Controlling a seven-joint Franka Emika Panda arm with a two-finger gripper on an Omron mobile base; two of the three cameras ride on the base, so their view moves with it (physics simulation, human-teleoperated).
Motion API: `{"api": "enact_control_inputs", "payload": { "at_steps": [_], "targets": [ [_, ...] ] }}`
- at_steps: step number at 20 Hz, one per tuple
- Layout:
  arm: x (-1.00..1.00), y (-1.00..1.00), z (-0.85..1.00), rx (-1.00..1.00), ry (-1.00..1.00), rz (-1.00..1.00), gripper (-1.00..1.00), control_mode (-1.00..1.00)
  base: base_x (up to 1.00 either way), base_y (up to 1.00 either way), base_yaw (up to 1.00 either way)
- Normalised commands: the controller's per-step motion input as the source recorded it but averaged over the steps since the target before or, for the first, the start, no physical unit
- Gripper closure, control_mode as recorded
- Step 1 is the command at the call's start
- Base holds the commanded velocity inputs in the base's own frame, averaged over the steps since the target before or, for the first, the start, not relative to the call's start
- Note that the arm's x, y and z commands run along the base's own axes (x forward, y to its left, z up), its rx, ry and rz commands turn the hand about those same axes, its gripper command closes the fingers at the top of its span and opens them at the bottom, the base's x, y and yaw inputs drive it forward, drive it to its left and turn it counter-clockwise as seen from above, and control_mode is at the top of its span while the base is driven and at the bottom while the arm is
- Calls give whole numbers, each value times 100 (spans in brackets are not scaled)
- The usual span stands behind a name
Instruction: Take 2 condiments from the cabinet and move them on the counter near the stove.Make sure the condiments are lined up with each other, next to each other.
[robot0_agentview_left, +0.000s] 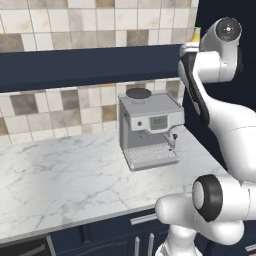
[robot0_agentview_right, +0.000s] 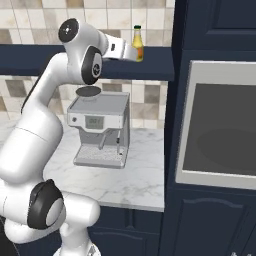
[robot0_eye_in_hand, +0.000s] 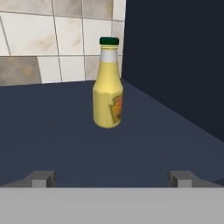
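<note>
Fingertips (robot0_eye_in_hand: 43, 178) of the end effector (robot0_eye_in_hand: 112, 179) stand wide apart, clamped on nothing, level with the dark navy shelf (robot0_eye_in_hand: 52, 131). Just ahead, centred between the fingertips but untouched, the yellow condiment bottle (robot0_eye_in_hand: 108, 85) with green cap stands upright on the shelf, near the navy side panel (robot0_eye_in_hand: 175, 57) and the tiled wall (robot0_eye_in_hand: 52, 39). In the right base view the bottle (robot0_agentview_right: 138, 44) sits beside the arm's wrist. Below, an espresso machine (robot0_agentview_left: 149, 130) rests on the marble surface (robot0_agentview_left: 55, 175).
</note>
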Motion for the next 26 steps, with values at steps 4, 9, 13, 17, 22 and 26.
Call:
{"api": "enact_control_inputs", "payload": {
  "at_steps": [4,9,13,17,22,26],
  "targets": [
    [44,-1,0,0,4,-1,-100,-100,0,0,0],
    [47,-2,0,0,7,0,-100,-100,0,0,0],
    [42,-9,0,0,4,0,-100,-100,0,0,0],
    [37,-17,0,0,2,0,-100,-100,0,0,0],
    [33,-17,0,0,0,0,-100,-100,0,0,0],
    [23,-15,0,0,0,0,-100,-100,0,0,0]
  ]
}}
